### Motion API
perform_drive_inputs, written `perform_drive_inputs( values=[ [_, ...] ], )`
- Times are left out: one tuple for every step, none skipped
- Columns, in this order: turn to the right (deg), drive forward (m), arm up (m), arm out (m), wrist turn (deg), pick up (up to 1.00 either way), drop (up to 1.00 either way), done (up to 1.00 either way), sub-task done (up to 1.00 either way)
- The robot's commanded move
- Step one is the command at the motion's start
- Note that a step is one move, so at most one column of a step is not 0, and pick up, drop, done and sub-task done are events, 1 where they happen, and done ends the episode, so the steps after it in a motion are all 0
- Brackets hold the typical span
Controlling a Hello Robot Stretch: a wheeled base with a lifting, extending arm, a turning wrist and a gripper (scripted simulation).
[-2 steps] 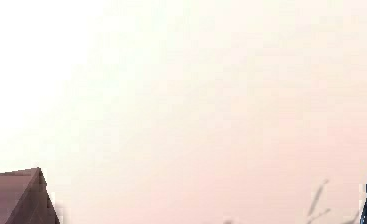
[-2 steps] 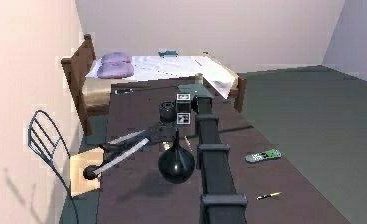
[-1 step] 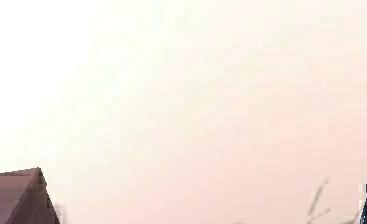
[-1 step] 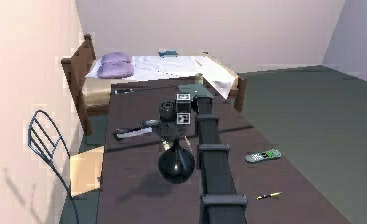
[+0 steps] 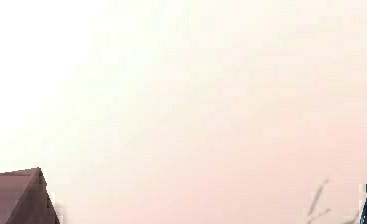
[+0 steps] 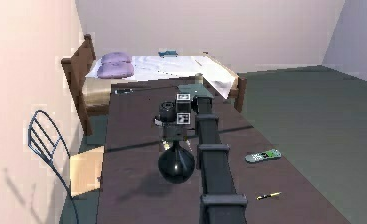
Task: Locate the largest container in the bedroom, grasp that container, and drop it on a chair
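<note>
Tool caps the dark square arm, stretched out over the dark tabletop; its tip is in plain view against that surface, and it holds a black vessel. At left, a wire-backed chair with a tan seat is partly hidden by the tabletop; the round-bellied black vessel hangs above the tabletop just beside the arm.

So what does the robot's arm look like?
Its arm is a long, dark, square bar built from sections, with raised bands where they join. Near the far end sit two small white squares with black marks on them. Next to those are the jaws, which are small and dark.
</note>
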Motion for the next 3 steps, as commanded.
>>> perform_drive_inputs(
  values=[
    [0.0,0.00,-0.30,0.00,0.0,0.00,0.00,0.00,0.00],
    [0.0,0.00,0.00,0.00,0.0,1.00,0.00,0.00,0.00],
    [0.0,0.00,0.10,0.00,0.0,0.00,0.00,0.00,0.00]
  ],
)
